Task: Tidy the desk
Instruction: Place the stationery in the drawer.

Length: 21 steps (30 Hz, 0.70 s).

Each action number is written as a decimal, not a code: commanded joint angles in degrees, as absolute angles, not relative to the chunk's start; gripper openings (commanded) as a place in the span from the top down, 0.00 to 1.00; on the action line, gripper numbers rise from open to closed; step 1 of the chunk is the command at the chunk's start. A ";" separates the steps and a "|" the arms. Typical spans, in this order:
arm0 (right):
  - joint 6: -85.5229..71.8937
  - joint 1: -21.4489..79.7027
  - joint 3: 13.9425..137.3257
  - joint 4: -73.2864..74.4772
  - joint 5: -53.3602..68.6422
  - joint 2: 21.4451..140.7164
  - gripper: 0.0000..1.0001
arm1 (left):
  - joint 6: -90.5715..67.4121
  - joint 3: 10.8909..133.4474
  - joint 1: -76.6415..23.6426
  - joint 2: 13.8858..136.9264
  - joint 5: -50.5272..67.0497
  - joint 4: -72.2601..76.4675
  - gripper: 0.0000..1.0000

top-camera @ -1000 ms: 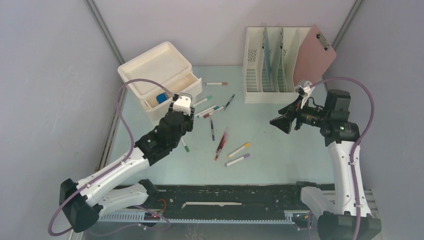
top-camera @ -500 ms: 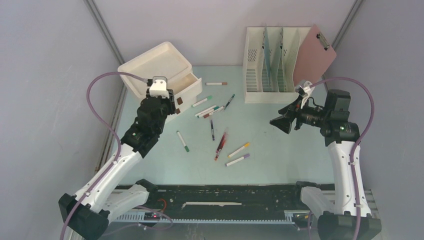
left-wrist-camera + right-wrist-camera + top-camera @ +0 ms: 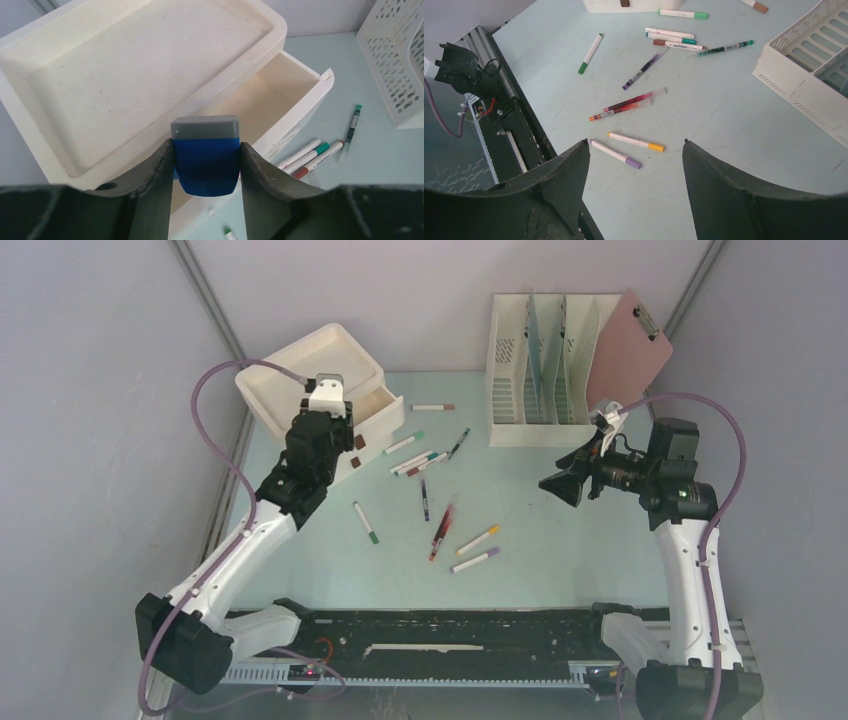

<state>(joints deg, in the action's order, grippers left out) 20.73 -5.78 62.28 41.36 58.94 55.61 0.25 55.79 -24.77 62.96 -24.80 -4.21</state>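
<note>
While the left gripper [image 3: 206,150] clamps a blue block [image 3: 205,167] with a grey cap between its fingers, the open drawer [image 3: 280,95] of the cream drawer unit [image 3: 300,365] lies just behind the block, its long axis running toward the upper right of the left wrist view. The pale green desk [image 3: 560,540] fills the centre of the overhead view, scattered with markers [image 3: 420,460]. At right centre, the right gripper [image 3: 635,145] hovers above the desk, jaws spread and empty, well apart from the drawer.

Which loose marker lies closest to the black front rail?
The white purple-capped marker, lying nearer the rail than the yellow-capped white marker beside it.
</note>
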 commanded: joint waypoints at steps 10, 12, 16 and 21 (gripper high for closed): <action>21.66 -5.17 62.22 41.21 58.94 55.65 0.24 | 2.57 59.37 -22.66 68.54 -27.73 -0.26 0.84; 21.62 -5.27 62.21 41.20 58.95 55.70 0.24 | 2.31 59.22 -22.46 69.17 -28.05 -0.26 0.76; 21.62 -5.28 62.22 41.27 59.07 55.67 0.24 | 1.94 58.96 -22.24 70.02 -28.13 -0.27 0.62; 21.65 -5.12 62.22 41.23 59.08 55.55 0.24 | 1.59 59.03 -22.15 70.15 -27.97 1.42 0.44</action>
